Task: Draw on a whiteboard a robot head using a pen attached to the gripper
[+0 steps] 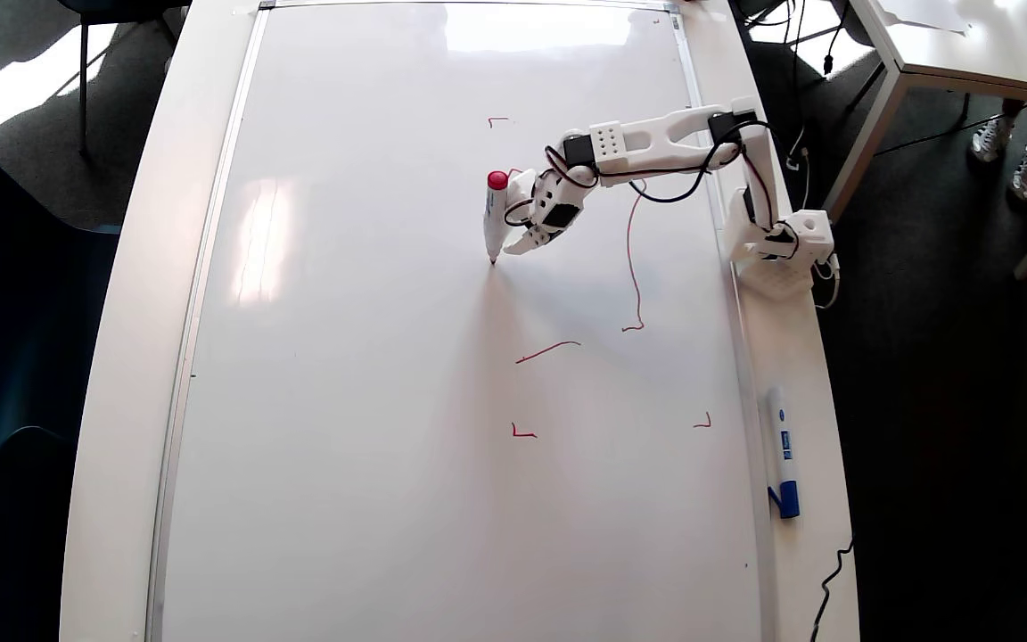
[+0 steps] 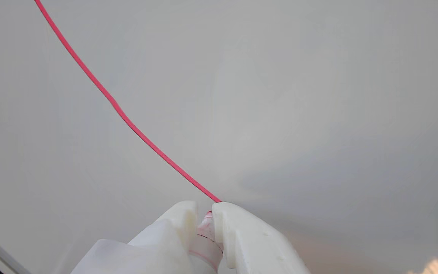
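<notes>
Tabletop [image 1: 121,357] of white carries everything in the overhead view, and the whiteboard [image 1: 371,401] covers nearly all of it, its silver frame running down both long sides. Beside the board's right frame, on the bare rim, the arm's base [image 1: 785,250] stands, and further down the same rim lies a white marker with a blue cap [image 1: 782,450], well apart from the drawing. A second table [image 1: 968,53] and someone's shoes [image 1: 1008,147] show at the upper right, off the work surface.

The robot head [image 1: 632,259] is only fragments — a long wobbly red line down the right part of the board, partly crossed by the arm and its black cables, and a short slanted stroke lower down. Small red corner marks [image 1: 523,432] sit around them.

The jaws of the gripper [image 1: 522,236] are clenched on the pen [image 1: 495,218], which stands tilted with its round red end up and its tip touching the board left of the strokes.

In the wrist view the two white fingers [image 2: 238,232] pinch the barrel [image 2: 203,247], hiding the tip; a red line [image 2: 127,121] runs from them to the upper left edge, cut off there.
</notes>
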{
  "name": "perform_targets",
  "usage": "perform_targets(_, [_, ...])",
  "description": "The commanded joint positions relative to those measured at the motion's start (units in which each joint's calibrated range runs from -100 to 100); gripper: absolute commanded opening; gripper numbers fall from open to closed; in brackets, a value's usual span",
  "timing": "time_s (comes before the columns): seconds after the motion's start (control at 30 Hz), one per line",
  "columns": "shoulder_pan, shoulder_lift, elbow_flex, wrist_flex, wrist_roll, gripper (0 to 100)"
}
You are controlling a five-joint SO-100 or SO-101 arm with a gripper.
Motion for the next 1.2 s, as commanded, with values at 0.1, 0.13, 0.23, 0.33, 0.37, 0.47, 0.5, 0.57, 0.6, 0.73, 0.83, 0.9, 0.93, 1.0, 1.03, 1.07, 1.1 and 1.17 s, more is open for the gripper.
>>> perform_targets(0.1, [-7.7,4.6,-5.0,0.5,-3.5,1])
perform_targets(0.13, [-8.2,5.3,-6.1,0.5,-3.8,1])
perform_targets(0.23, [-10.4,7.2,-8.8,0.5,-4.0,1])
perform_targets(0.33, [-11.9,7.6,-9.3,0.5,-4.1,1])
perform_targets(0.37, [-12.4,7.6,-9.3,0.5,-4.1,1])
perform_targets(0.47, [-14.6,7.6,-9.3,0.5,-4.9,1])
perform_targets(0.5, [-15.2,7.5,-9.3,0.5,-5.4,1])
perform_targets(0.57, [-16.8,7.3,-9.2,0.5,-6.3,1])
perform_targets(0.6, [-17.2,7.2,-8.9,0.5,-6.3,1])
perform_targets(0.73, [-18.7,7.0,-9.0,0.5,-7.1,1])
perform_targets(0.83, [-19.6,6.8,-8.9,0.8,-7.7,1])
perform_targets(0.9, [-19.5,6.7,-8.8,1.2,-7.6,1])
perform_targets(0.93, [-19.3,6.7,-9.1,1.3,-7.6,1])
perform_targets(1.0, [-18.8,6.7,-10.3,1.4,-7.6,1])
perform_targets(1.03, [-18.6,6.6,-11.3,1.5,-7.6,1])
perform_targets(1.07, [-18.5,6.4,-12.3,2.1,-7.5,1])
perform_targets(1.1, [-18.5,5.7,-13.3,3.4,-7.5,1])
perform_targets(1.17, [-18.5,2.7,-15.4,9.4,-7.5,1])
